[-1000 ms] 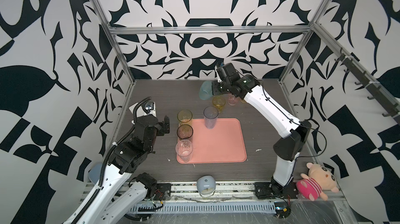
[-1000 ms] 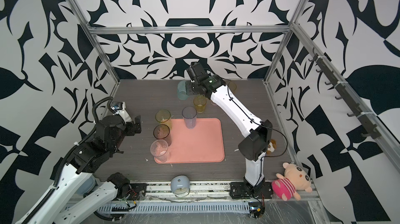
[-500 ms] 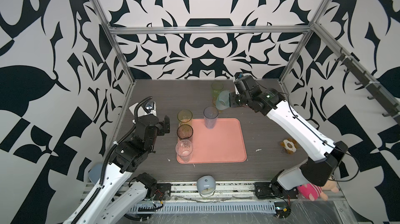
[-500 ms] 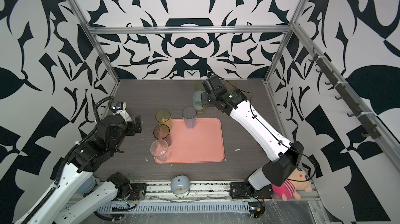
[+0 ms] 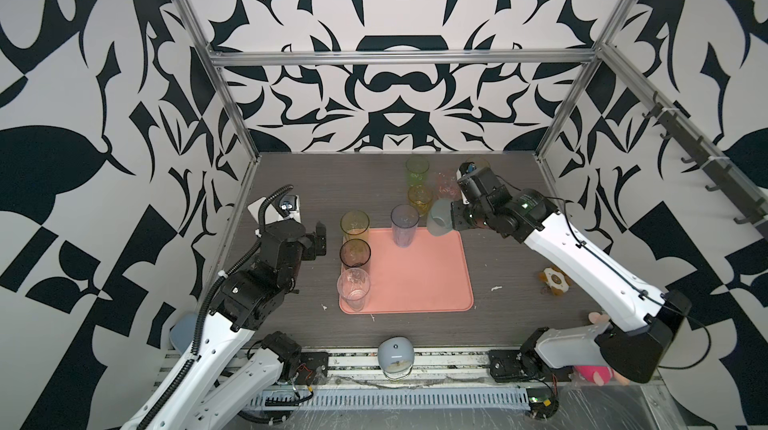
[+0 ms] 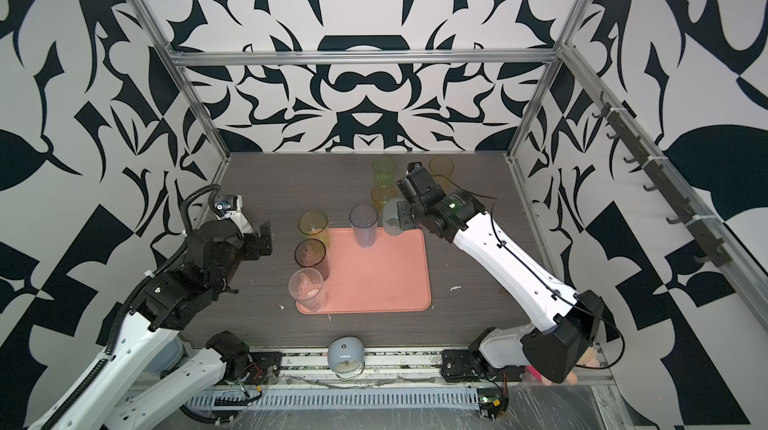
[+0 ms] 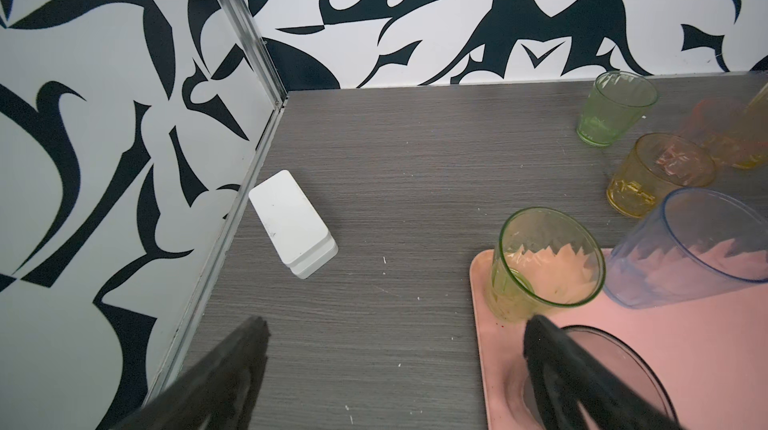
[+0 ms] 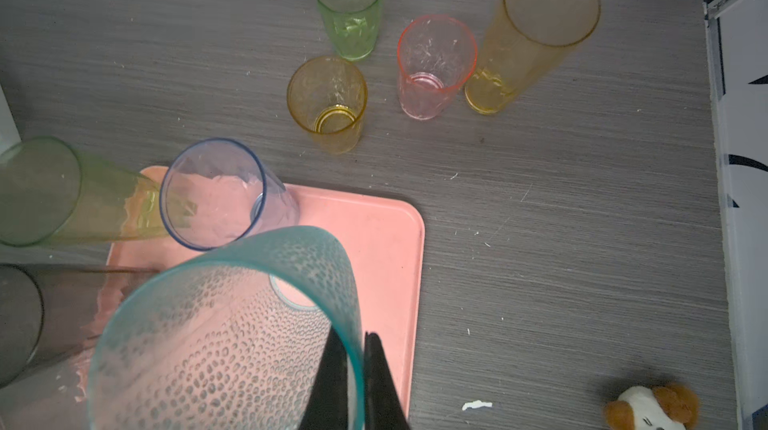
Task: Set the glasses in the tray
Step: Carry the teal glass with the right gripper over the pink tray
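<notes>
Above the tray (image 5: 415, 282), the teal glass (image 5: 440, 220) has newly arrived.

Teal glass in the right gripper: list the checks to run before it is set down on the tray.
1. Grip: right gripper shut on the wall of the teal glass, one finger inside, one outside: ok.
2. Landing spot: tray bare at its far right corner in both top views: ok.
3. Gap to the blue glass: apart in both top views: ok.
4. Teal glass held upright: cannot tell.
5. Height left above the tray: glass still well up, not yet down.
6. Other arm: left gripper open, off to the tray's left side: ok.
</notes>
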